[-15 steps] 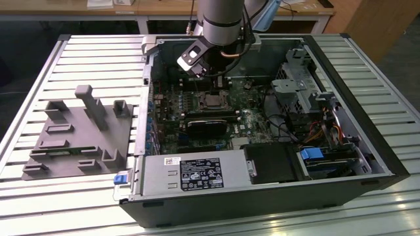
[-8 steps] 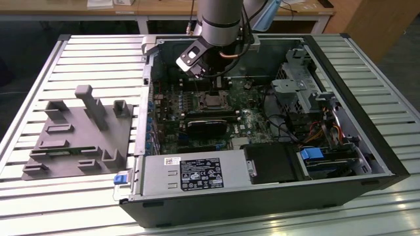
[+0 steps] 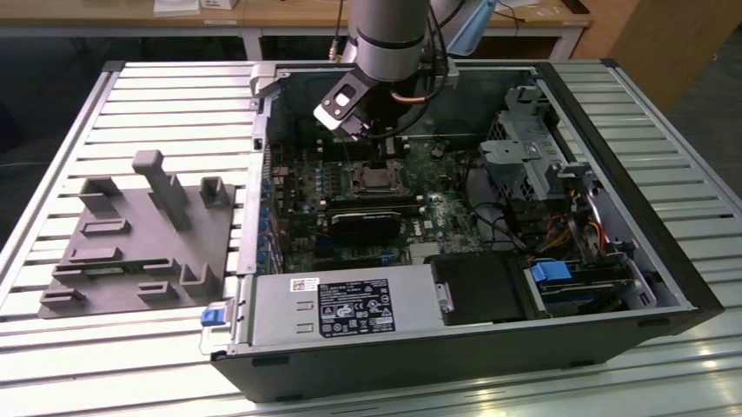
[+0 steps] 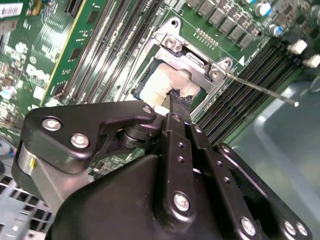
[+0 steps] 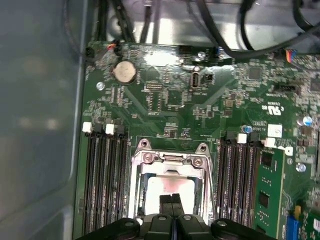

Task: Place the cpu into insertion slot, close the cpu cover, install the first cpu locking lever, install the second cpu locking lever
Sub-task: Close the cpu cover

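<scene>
Just above cpu (image 5: pixel 156 192), gripper (image 5: pixel 171 200) hanging, jaws sitting pressed together, gripping nothing. Cpu likely light, stiff, fragile; edges looking safest for holding.

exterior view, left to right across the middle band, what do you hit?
Grey fixture block with posts → insertion slot on the green motherboard → grey metal drive cage → black case wall.
</scene>
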Available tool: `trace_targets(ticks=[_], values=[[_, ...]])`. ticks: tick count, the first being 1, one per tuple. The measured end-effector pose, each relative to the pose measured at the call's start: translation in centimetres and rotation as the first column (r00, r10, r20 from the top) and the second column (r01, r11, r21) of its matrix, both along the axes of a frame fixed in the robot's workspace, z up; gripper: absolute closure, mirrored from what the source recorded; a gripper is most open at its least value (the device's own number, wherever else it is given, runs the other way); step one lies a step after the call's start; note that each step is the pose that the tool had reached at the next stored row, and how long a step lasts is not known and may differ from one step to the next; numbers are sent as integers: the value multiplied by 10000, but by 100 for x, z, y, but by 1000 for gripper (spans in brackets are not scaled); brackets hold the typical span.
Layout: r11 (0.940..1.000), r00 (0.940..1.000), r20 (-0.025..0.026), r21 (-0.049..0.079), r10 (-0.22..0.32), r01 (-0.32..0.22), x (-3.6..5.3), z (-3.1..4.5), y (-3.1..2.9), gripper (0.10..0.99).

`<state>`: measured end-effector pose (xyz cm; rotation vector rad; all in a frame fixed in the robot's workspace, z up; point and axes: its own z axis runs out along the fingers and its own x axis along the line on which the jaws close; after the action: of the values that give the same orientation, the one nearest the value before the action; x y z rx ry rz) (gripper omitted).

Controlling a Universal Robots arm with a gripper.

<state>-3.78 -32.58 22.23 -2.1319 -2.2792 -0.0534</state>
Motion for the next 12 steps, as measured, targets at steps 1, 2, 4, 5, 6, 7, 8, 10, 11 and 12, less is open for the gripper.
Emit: trace_targets(ticks=[1, 2, 4, 5, 6, 7, 8, 10, 11, 12], values=[[9998, 9998, 1, 0, 179, -179, 0, 0, 0, 980], [9994, 9994, 0, 0, 360, -360, 0, 0, 0, 980], [9973, 9973, 1, 1, 730, -730, 0, 0, 0, 980], [9959, 9959, 1, 0, 908, -908, 0, 0, 0, 980], [9941, 9941, 1, 0, 1087, -1087, 0, -1, 0, 980], [9919, 9919, 1, 1, 1267, -1267, 0, -1, 0, 980], [9895, 9895, 0, 0, 1444, -1444, 0, -1, 0, 980], [9837, 9837, 1, 1, 1799, -1799, 0, -1, 0, 980], [9800, 9800, 0, 0, 1992, -1992, 0, -1, 0, 980], [9762, 9762, 1, 1, 2168, -2168, 0, -1, 0, 980]])
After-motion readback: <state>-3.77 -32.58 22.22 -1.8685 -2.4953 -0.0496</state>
